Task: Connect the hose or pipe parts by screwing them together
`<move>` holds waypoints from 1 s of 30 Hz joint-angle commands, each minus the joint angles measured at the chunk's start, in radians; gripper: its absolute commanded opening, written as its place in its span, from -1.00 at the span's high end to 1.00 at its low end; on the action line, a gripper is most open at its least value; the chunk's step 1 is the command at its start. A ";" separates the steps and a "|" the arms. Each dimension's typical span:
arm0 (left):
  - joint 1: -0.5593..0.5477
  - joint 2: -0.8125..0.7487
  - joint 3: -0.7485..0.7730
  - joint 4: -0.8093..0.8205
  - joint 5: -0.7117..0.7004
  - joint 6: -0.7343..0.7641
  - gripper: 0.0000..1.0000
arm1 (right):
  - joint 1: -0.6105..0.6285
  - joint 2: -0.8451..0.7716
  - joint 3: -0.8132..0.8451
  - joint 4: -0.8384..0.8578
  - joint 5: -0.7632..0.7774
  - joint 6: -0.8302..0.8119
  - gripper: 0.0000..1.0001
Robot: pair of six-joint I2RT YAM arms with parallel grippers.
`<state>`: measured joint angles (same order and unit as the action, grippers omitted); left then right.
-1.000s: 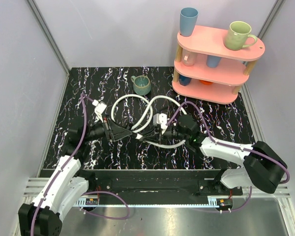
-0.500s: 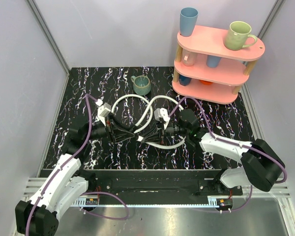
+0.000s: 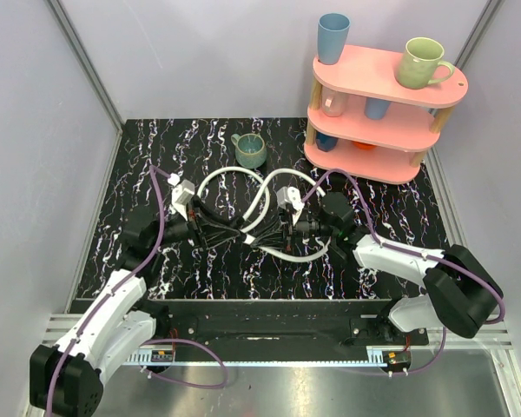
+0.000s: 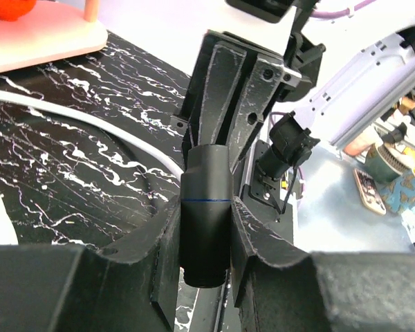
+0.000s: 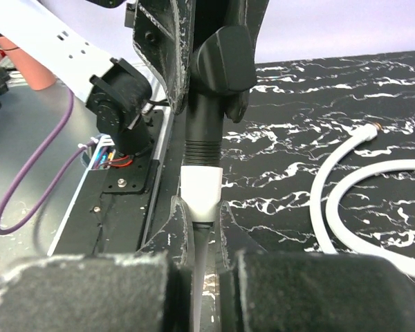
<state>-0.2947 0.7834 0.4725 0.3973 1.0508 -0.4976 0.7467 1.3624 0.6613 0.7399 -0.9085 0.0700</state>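
My left fingers [image 4: 159,266] clamp the black fitting [image 4: 206,214]; my right fingers [image 5: 238,238] clamp the white hose collar [image 5: 200,190], at 3 o'clock from the left. Axes look collinear, 9-to-3.

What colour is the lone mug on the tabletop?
The mug is a muted grey-green, seen best from the top external view.

- Black, white-veined table [image 3: 156,156]: everything's parked on it.
- White hoses [image 3: 228,172] are looped across the middle, with the loops laid on the top.
- A green mug [image 3: 250,150] is stood just behind them.
- A pink shelf [image 3: 369,68] is set at the far right, loaded with cups.
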 commanded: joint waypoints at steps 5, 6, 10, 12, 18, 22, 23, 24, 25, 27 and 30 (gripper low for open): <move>-0.017 -0.006 -0.104 0.097 -0.212 -0.318 1.00 | 0.013 -0.048 0.014 0.265 0.100 0.005 1.00; -0.017 -0.033 -0.104 0.068 -0.245 -0.340 1.00 | 0.013 -0.048 0.017 0.233 0.111 -0.019 1.00; -0.017 -0.104 -0.057 -0.138 -0.346 -0.336 1.00 | 0.014 -0.051 0.018 0.224 0.146 -0.035 1.00; -0.017 -0.116 -0.008 -0.277 -0.397 -0.314 1.00 | 0.014 -0.049 0.029 0.199 0.152 -0.048 1.00; -0.017 -0.137 0.060 -0.365 -0.356 -0.260 1.00 | 0.016 -0.034 0.077 0.159 0.083 -0.009 1.00; -0.017 -0.174 0.094 -0.405 -0.336 -0.136 1.00 | 0.016 -0.040 0.057 0.199 0.069 0.047 1.00; -0.017 -0.179 0.103 -0.434 -0.362 -0.125 1.00 | 0.016 -0.051 0.049 0.175 0.082 0.044 1.00; -0.017 -0.180 0.136 -0.499 -0.394 -0.124 1.00 | 0.014 -0.055 0.043 0.155 0.098 0.015 1.00; -0.017 -0.177 0.156 -0.537 -0.428 -0.136 1.00 | 0.016 -0.060 0.038 0.132 0.135 -0.007 1.00; -0.017 -0.167 0.211 -0.610 -0.497 -0.153 1.00 | 0.014 -0.080 0.024 0.066 0.170 -0.064 1.00; -0.017 -0.164 0.268 -0.690 -0.610 -0.214 1.00 | 0.016 -0.097 0.023 -0.005 0.227 -0.133 1.00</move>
<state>-0.3126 0.6243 0.6262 -0.1757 0.6109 -0.6796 0.7555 1.3186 0.6605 0.7597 -0.7650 0.0376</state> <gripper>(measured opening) 0.322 0.071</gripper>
